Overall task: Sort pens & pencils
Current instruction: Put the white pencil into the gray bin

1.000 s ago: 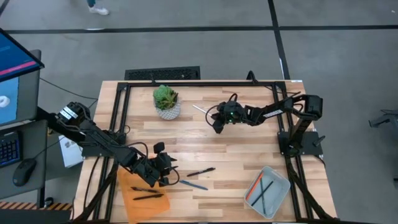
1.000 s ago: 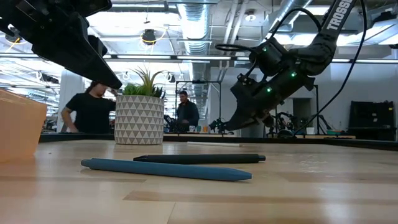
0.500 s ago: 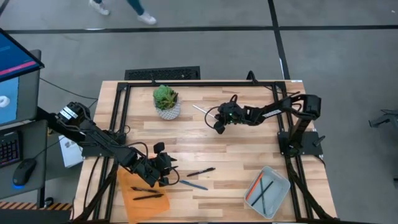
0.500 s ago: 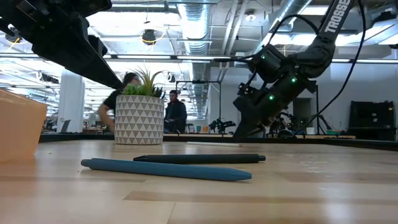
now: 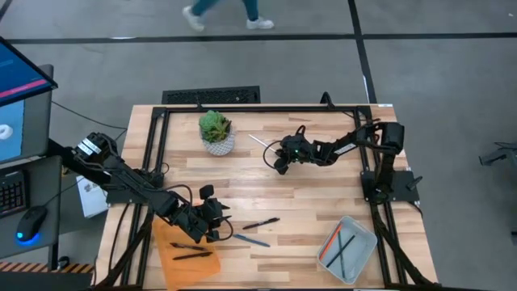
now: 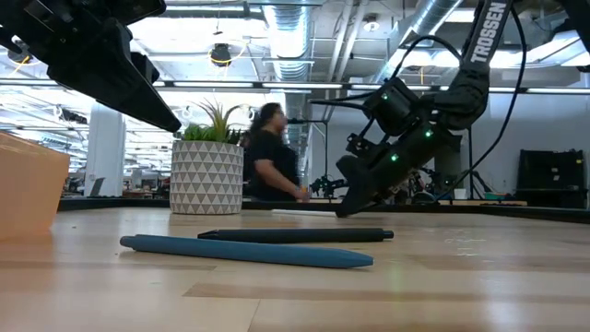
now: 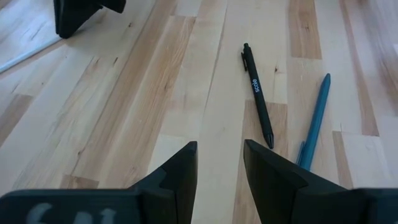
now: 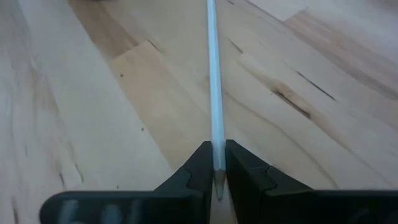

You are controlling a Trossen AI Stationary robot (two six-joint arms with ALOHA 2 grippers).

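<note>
A white pencil (image 8: 213, 81) lies on the table (image 5: 323, 202) near the potted plant (image 5: 216, 131), its tip between the still parted fingers of the right pincer (image 5: 279, 164), which is down at the table. A black pen (image 7: 257, 94) and a blue pen (image 7: 314, 122) lie side by side (nearly touching at one end) just ahead of the left pincer (image 7: 219, 163), whose fingers stand apart on nothing beside the orange mat (image 5: 184, 267). Other pencils rest in the grey tray (image 5: 365, 246) at the table's near right corner.

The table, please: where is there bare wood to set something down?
Free: between the plant pot and the left gripper; also between the right gripper and clear bin. Crowded: the pens beside the orange tray.
</note>
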